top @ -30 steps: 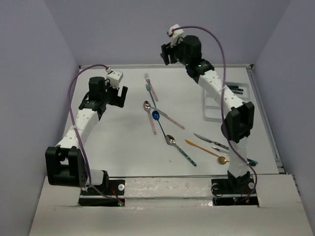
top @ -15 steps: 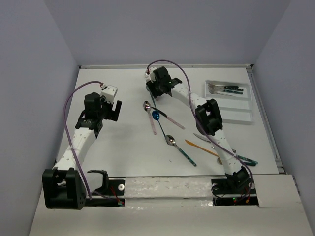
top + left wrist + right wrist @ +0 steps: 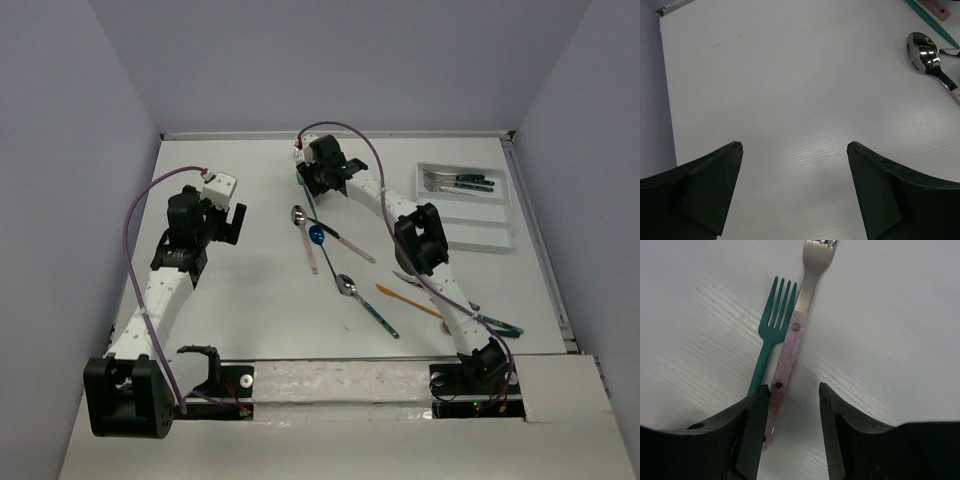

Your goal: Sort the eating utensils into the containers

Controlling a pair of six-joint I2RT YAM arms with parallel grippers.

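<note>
My right gripper (image 3: 314,184) is down on the table at the back centre. In the right wrist view it (image 3: 793,386) stands open around the end of a pink-handled fork (image 3: 790,347). The handle lies against the left finger and a gap shows to the right finger. A teal fork (image 3: 772,325) lies just left of it. My left gripper (image 3: 795,145) is open over bare table, with a silver spoon (image 3: 925,52) ahead to its right. More utensils lie mid-table: a blue spoon (image 3: 317,236) and a teal-handled spoon (image 3: 365,303). The white tray (image 3: 480,228) holds utensils (image 3: 455,181) in its far compartment.
An orange-handled utensil (image 3: 405,300) and a teal-handled one (image 3: 500,325) lie near the right arm's base, partly under the arm. Grey walls close in the table on the left, back and right.
The right arm came down from high at the back onto the two forks, and its jaws have narrowed. The left arm drew back a little.
</note>
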